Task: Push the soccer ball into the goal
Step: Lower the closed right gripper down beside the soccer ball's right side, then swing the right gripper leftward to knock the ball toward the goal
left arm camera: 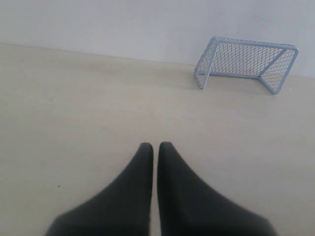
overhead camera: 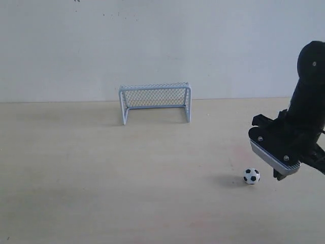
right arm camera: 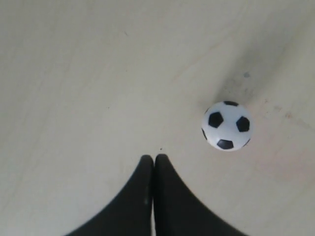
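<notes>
The tiny black-and-white soccer ball (overhead camera: 251, 176) (right arm camera: 227, 125) rests on the pale wooden table at the right front. My right gripper (right arm camera: 154, 157) hangs just beside it, shut with nothing between its fingers; its tips stand a short way off the ball without touching. In the exterior view the right arm (overhead camera: 289, 147) hovers low, close to the right of the ball. The goal (overhead camera: 155, 101) (left arm camera: 246, 63), pale blue-white with mesh netting, stands at the back centre against the wall. My left gripper (left arm camera: 155, 145) is shut, empty, above bare table, out of the exterior view.
A plain white wall (overhead camera: 152, 46) closes the table at the back, right behind the goal. Bare wooden tabletop (overhead camera: 127, 168) stretches between the ball and the goal mouth.
</notes>
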You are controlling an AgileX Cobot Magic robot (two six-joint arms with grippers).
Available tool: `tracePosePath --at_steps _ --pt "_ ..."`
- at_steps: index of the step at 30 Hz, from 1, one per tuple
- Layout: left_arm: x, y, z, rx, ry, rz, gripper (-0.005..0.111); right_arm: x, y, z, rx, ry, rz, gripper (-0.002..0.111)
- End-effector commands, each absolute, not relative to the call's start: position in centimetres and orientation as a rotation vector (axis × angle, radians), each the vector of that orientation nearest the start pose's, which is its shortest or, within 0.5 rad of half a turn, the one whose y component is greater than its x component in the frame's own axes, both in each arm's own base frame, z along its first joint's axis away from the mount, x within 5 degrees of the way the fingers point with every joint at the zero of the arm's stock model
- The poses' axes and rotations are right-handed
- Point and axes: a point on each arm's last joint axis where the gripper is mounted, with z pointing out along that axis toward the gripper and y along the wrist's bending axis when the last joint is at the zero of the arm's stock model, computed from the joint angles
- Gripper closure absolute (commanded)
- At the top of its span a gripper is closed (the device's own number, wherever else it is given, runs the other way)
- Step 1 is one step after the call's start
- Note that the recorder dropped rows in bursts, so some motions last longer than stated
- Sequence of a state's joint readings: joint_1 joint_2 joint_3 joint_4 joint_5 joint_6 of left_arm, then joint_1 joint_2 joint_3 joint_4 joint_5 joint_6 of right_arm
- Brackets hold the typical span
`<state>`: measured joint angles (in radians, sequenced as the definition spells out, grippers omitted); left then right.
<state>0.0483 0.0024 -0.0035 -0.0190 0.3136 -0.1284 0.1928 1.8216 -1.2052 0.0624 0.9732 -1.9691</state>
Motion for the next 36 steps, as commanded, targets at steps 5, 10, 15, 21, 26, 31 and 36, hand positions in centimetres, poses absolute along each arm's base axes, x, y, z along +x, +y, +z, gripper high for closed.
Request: tracePosePath --at_steps 5,10,15,21,26,31,36 --pt "5.4 0.2 18.5 -0.168 1.783 -0.072 0.102 34.2 7.6 17.1 -2.722 1.395 -0.050 0.109" --pt "5.4 0.2 18.5 -0.168 1.783 -0.072 0.102 34.4 7.6 16.7 -2.741 1.371 -0.072 0.109" --pt "5.4 0.2 18.5 -0.168 1.783 -0.072 0.102 34.4 7.5 16.7 -2.759 1.337 -0.077 0.109" --pt "5.4 0.2 18.5 -0.168 1.783 -0.072 0.102 34.4 7.6 15.7 -2.761 1.346 -0.055 0.109" --pt "5.4 0.2 18.5 -0.168 1.783 -0.072 0.102 34.2 7.5 15.2 -2.752 1.326 -0.088 0.109" --pt "5.4 0.2 18.5 -0.168 1.783 -0.072 0.102 34.3 7.6 15.1 -2.744 1.325 -0.094 0.109" --pt "5.4 0.2 18.5 -0.168 1.783 -0.072 0.102 34.0 7.5 15.1 -2.769 1.328 -0.054 0.109"
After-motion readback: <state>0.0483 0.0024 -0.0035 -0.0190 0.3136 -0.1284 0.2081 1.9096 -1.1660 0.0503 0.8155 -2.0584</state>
